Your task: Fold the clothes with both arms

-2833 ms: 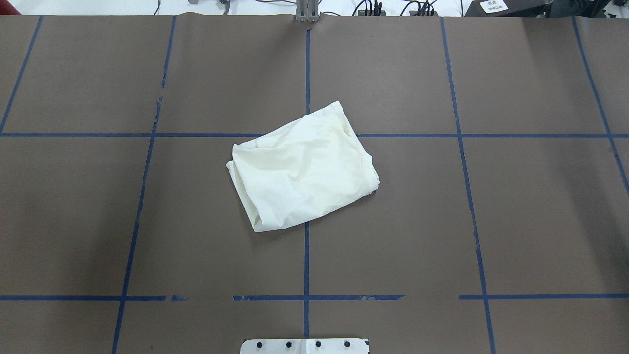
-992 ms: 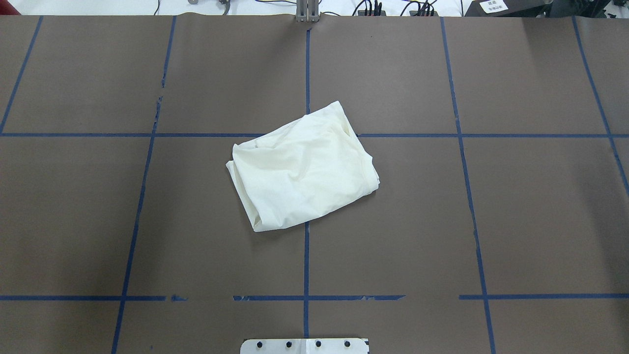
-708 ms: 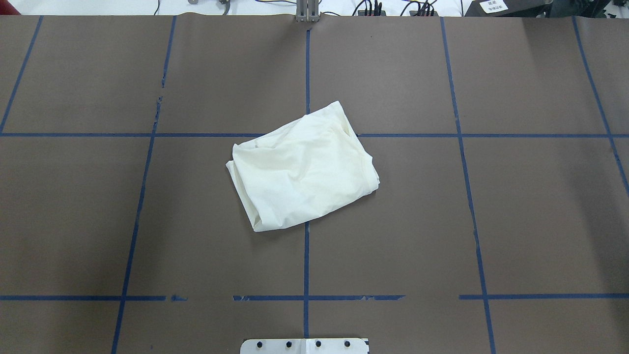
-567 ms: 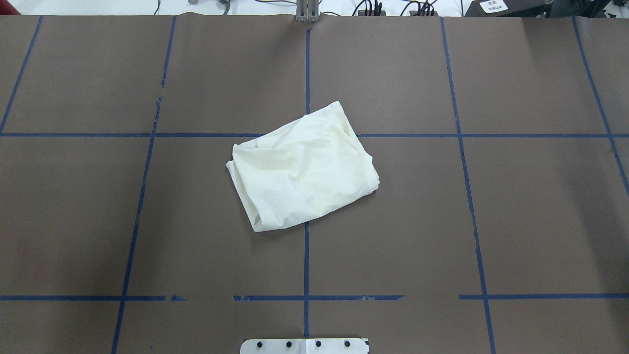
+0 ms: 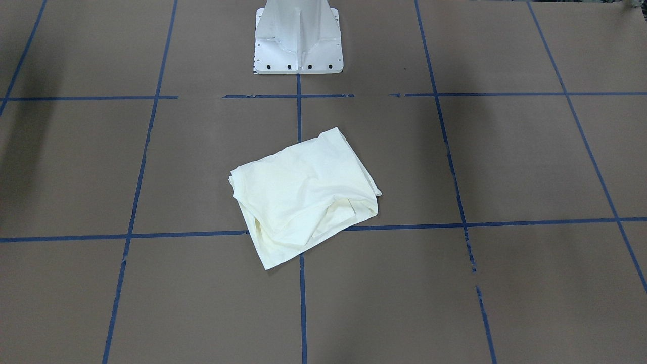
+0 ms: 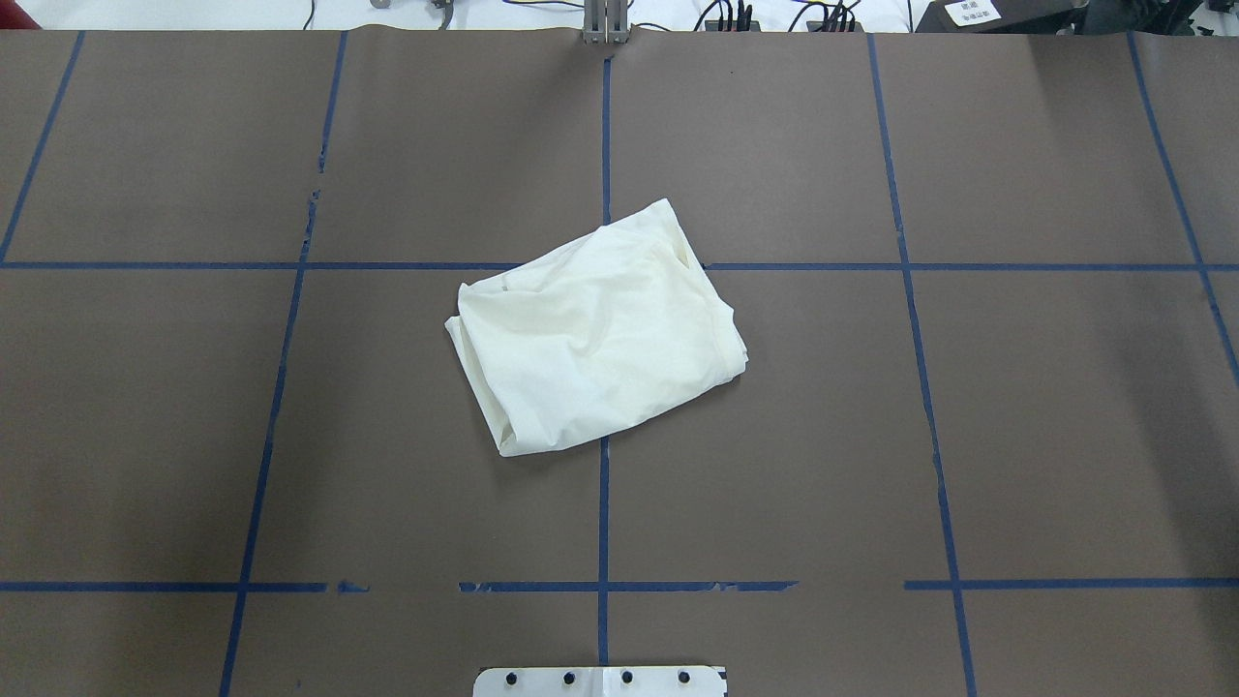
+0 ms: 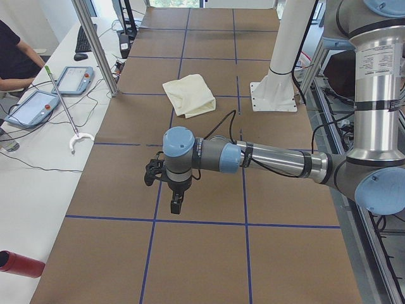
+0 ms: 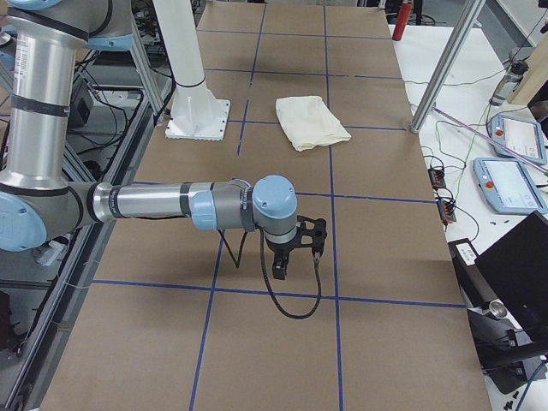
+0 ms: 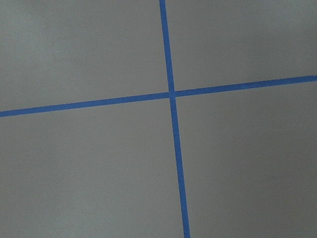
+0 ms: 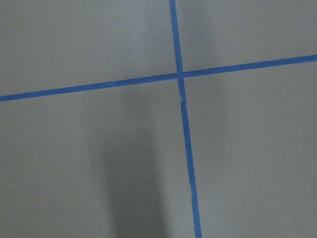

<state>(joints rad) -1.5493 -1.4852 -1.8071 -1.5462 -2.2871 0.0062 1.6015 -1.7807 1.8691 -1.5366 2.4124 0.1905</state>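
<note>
The cream-white shirt [image 6: 595, 329] lies folded into a compact, slightly skewed bundle at the table's middle, plain side up, with its print hidden. It also shows in the front-facing view [image 5: 303, 194] and in both side views [image 7: 188, 94] [image 8: 312, 120]. Both arms are held far out to the sides, away from the shirt. The left gripper [image 7: 175, 204] hangs over bare table near the table's left end. The right gripper [image 8: 279, 267] hangs over bare table near the right end. I cannot tell whether either is open or shut. Both wrist views show only table and tape lines.
The white pedestal base [image 5: 298, 45] stands at the robot's edge, behind the shirt. Blue tape lines [image 6: 603, 513] form a grid on the brown table. Teach pendants [image 7: 28, 107] [image 8: 505, 184], cables and metal posts [image 7: 95, 44] are on the white bench on the far side.
</note>
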